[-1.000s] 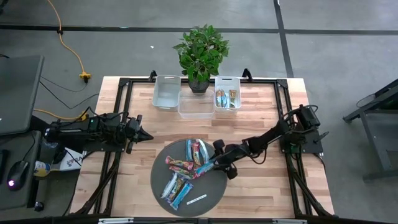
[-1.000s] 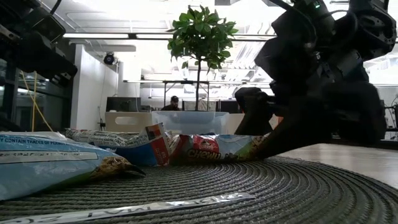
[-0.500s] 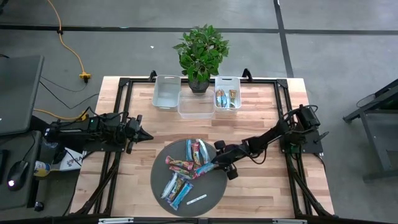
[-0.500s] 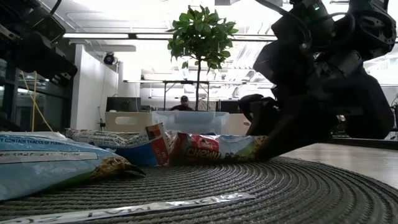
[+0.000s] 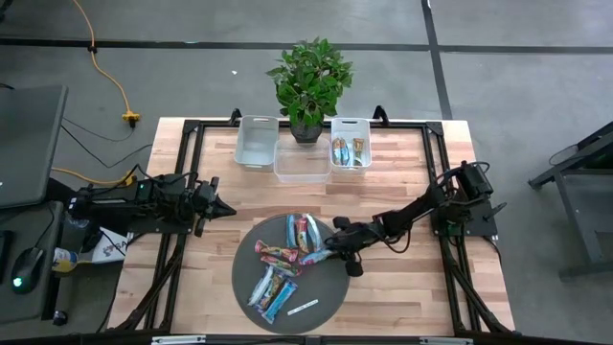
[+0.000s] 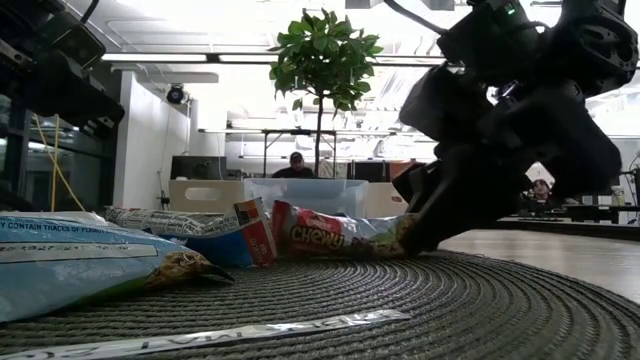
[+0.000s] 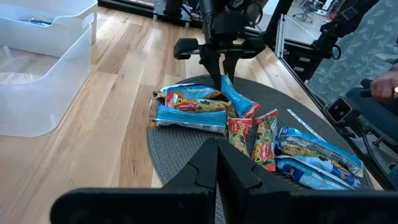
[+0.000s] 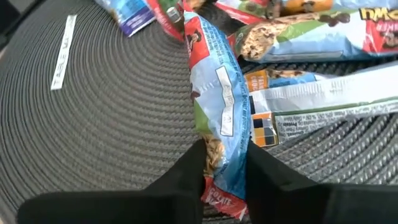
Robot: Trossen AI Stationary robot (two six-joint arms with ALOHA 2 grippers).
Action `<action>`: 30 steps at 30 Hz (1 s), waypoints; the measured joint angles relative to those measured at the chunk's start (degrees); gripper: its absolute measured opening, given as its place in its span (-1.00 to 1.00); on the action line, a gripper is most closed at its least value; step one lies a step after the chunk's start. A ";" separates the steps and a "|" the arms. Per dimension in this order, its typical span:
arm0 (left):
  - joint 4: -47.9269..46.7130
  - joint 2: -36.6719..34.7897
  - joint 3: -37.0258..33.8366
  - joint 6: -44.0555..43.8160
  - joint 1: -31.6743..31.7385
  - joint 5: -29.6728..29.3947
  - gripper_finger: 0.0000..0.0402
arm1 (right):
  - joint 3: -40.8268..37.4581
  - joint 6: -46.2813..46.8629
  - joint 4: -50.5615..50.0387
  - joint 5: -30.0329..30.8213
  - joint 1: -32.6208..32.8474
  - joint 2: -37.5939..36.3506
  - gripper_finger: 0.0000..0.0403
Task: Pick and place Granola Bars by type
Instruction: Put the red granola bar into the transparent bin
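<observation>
right gripper (image 5: 329, 246) is seen low over the round grey mat (image 5: 330, 287), at the mat's edge nearest the right arm's base, with the arm stretched out long and nearly flat from that base toward the mat. its two dark fingers (image 8: 186, 168) are drawn in against the sides of one granola bar (image 8: 217, 106) with a light blue and red wrapper, whose end is pinched between them; in the right wrist view the bar is seen running straight out from the fingers across the mat's weave. in the low view the same bar (image 6: 335, 233) is shown lying about flat on the mat, one end down at the gripper and the other end among the other bars.

the remaining granola bars (image 5: 278, 268) are spread over the mat in a loose heap, light blue and red kinds mixed, some overlapping. a thin white strip label (image 5: 303, 307) is laid apart from them on the mat's side farthest from the plant. beyond the mat three clear bins are lined up before a potted plant (image 5: 309, 81); tan-orange bars are seen in the bin (image 5: 351, 144) on the right arm's side.

left gripper (image 5: 228, 210) is held off the mat, over bare wood on the left arm's side, its fingers fully closed on nothing.
</observation>
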 joint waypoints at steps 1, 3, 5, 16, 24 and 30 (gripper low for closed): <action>0.00 0.01 0.00 0.00 0.00 0.00 -1.00 | 0.00 0.89 0.12 -0.04 0.00 0.00 -0.69; 0.00 0.01 0.00 0.01 0.00 0.00 -1.00 | 0.00 2.57 0.44 -0.24 0.00 0.00 -0.72; 0.00 0.02 0.02 0.00 0.02 0.00 -1.00 | -0.02 4.26 1.12 -0.98 0.00 0.00 -0.74; 0.00 0.01 0.00 0.02 0.01 0.00 -1.00 | -0.03 7.64 2.89 -2.10 2.34 -3.48 -0.77; 0.00 0.00 0.00 0.02 0.01 0.00 -1.00 | -0.02 8.66 2.53 4.68 4.27 -9.66 -0.77; 0.00 0.02 0.00 0.02 0.02 0.00 -1.00 | -0.02 8.96 2.52 10.95 4.52 -15.53 -0.77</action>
